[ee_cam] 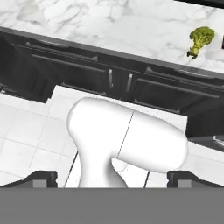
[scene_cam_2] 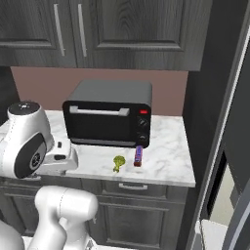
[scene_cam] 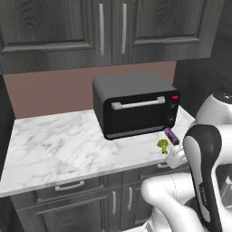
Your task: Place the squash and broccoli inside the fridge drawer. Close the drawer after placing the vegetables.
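Note:
The broccoli (scene_cam: 162,145) is a small yellow-green floret lying near the front edge of the marble counter, just ahead of the toaster oven's right corner. It also lies there in the right base view, broccoli (scene_cam_2: 118,162), and at the upper right of the hand view, broccoli (ee_cam: 200,39). My gripper (ee_cam: 117,178) is open with nothing between its widely spaced fingertips. It hangs off the counter's front edge, left of the broccoli and apart from it. The squash is out of view. A white box-like corner at the lower right may be the fridge drawer (scene_cam_2: 213,233).
A black toaster oven (scene_cam: 136,106) stands at the back of the counter (scene_cam: 59,145). A purple bar (scene_cam_2: 139,155) lies just right of the broccoli. Dark cabinets hang above and stand below. A tall dark fridge side (scene_cam_2: 205,122) bounds the counter on the right.

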Robot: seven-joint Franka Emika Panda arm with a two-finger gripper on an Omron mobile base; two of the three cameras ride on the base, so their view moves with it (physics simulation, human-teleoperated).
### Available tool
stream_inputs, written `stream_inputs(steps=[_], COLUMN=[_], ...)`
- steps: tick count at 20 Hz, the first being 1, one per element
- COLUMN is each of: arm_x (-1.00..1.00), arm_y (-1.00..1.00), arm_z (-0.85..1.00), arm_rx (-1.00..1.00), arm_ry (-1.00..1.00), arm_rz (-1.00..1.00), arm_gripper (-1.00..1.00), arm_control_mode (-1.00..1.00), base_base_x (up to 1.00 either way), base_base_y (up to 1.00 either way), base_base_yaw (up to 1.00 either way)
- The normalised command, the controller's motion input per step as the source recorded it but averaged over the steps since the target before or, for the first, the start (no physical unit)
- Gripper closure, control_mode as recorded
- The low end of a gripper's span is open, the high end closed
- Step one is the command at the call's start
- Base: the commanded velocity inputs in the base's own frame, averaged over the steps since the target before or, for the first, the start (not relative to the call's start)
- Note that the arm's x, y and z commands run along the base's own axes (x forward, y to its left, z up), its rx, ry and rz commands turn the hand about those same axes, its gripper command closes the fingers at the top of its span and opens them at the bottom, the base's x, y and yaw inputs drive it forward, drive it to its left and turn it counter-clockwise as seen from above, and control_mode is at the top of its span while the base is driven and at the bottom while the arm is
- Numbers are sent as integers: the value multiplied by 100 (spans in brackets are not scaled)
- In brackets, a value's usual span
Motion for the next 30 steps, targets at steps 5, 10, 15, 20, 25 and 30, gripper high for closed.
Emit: stream_inputs(steps=[5,10,15,20,25,30], arm_x=[66,57,33,38,36,37], arm_y=[-42,-10,-3,-23,-40,-26], arm_z=[-17,-37,-50,-19,-9,-23], arm_rx=[2,0,0,0,0,-1], arm_ry=[12,12,3,0,0,4], arm_rz=[-18,-19,-15,-1,0,0], arm_gripper=[-100,-100,-100,-100,-100,-100], arm_control_mode=[-100,-100,-100,-100,-100,-100], base_base_x=[0,0,0,0,0,0], base_base_y=[0,0,0,0,0,0], base_base_yaw=[0,0,0,0,0,0])
